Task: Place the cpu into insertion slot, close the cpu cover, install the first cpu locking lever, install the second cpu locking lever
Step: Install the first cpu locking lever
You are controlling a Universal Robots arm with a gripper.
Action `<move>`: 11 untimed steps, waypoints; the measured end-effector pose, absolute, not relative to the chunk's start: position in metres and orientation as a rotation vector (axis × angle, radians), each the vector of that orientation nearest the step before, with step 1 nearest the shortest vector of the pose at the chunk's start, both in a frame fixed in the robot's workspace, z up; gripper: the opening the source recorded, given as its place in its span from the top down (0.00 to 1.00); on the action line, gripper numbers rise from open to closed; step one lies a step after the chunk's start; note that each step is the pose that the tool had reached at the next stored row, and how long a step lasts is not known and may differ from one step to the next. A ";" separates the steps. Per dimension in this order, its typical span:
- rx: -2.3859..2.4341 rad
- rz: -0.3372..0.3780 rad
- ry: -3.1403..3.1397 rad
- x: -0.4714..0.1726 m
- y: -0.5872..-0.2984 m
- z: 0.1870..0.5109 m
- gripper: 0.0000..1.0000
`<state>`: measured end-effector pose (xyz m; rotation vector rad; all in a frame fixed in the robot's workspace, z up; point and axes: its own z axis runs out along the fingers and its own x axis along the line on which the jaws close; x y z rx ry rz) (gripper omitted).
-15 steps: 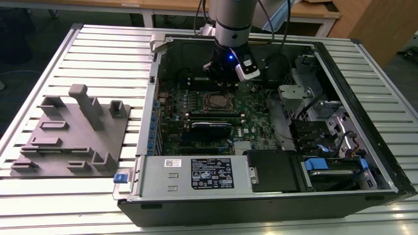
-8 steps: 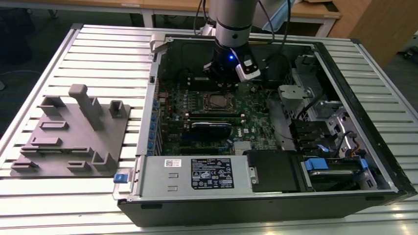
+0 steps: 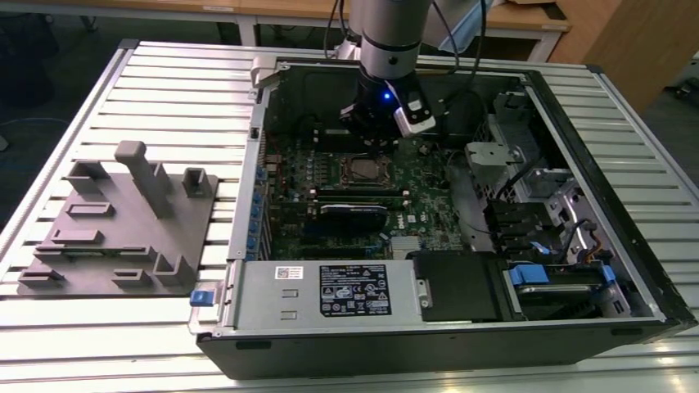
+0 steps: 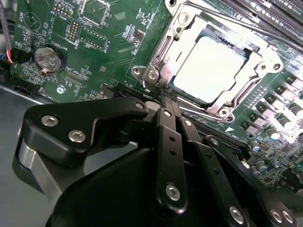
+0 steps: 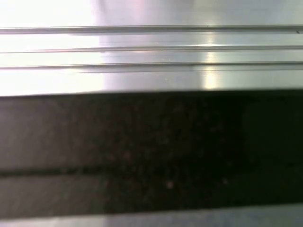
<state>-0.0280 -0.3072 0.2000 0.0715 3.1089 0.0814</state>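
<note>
Now the clenched hand [image 4: 164,97] meets a corner of the cpu cover [image 4: 189,29] framing the cpu [image 4: 208,66].

The cpu [image 4: 213,68] has a smooth, dull silver metal top, framed by the shiny stamped-metal cpu cover [image 4: 187,28]. The circuit board [image 4: 113,33] is glossy green. The gripper [image 4: 164,97] is smooth, semi-gloss black with bright steel screws. The table [image 3: 164,74] is ribbed, brushed metal.

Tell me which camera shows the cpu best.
The second wrist view: the cpu is close, its pale top framed by the cpu cover. The exterior view shows it small and distant. The first wrist view faces ribbed metal.
</note>
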 end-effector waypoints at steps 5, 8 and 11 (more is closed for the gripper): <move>0.072 0.082 3.109 -0.028 -0.307 0.200 0.89; 0.072 0.081 3.109 -0.028 -0.306 0.199 0.89; 0.072 0.081 3.109 -0.027 -0.306 0.199 0.89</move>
